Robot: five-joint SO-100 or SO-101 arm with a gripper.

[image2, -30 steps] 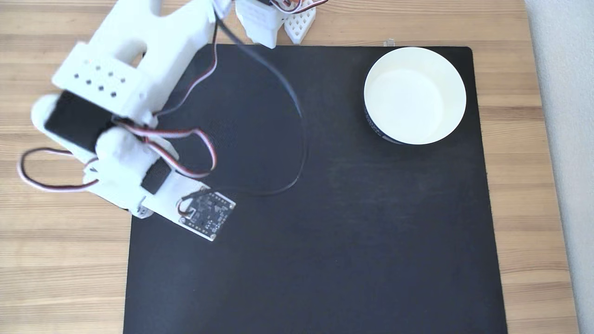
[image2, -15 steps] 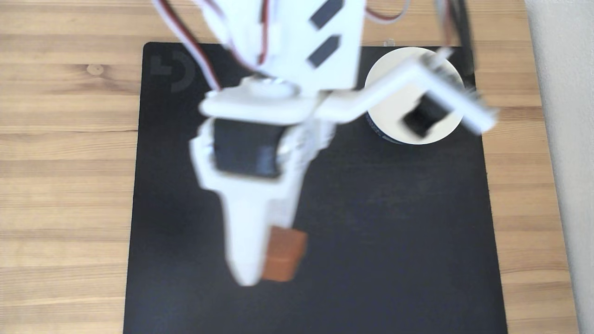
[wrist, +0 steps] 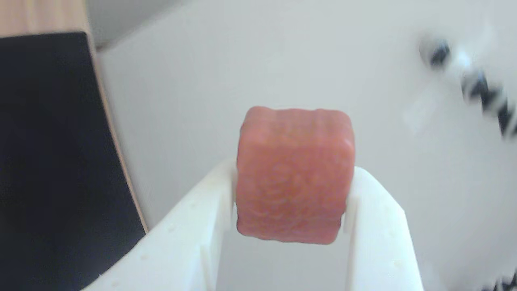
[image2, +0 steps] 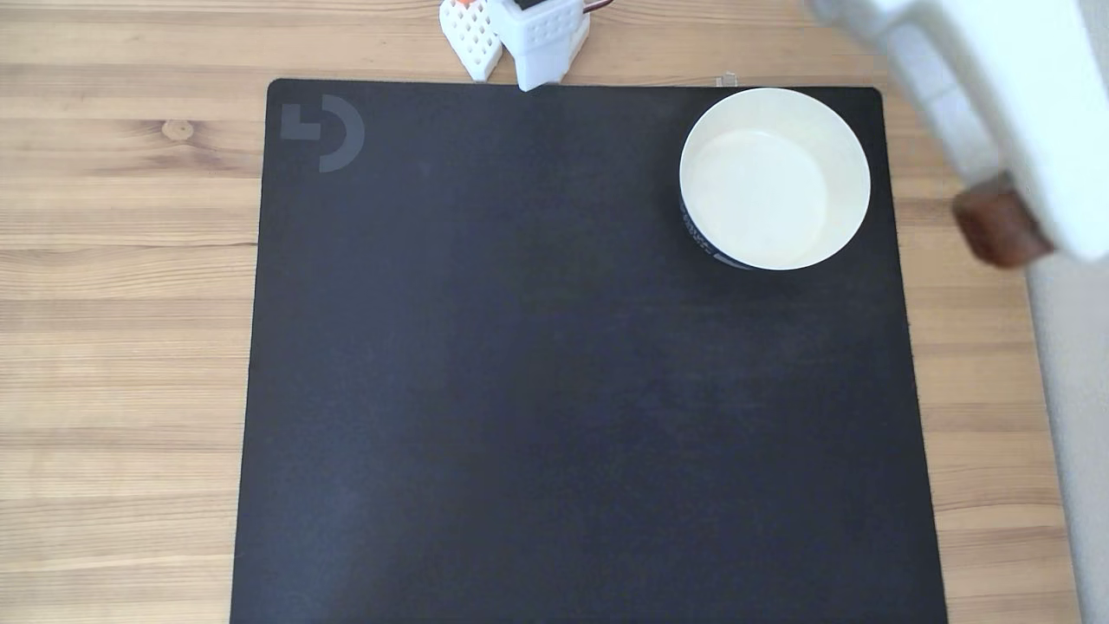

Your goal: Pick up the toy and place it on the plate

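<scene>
The toy (wrist: 293, 176) is pinched between the white gripper (wrist: 291, 202) jaws, carried out past the plate (image2: 853, 143) at about 3 o'clock in the fixed view, off the black mat (image2: 563, 390). If it's let go here, the plate would be missed entirely, since nothing's lined up yet.

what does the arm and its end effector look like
The end effector is plain white printed plastic: two flat, tapering fingers with small dimples. In the fixed view the arm is a blurred white blocky shell, and no markings are legible.
</scene>
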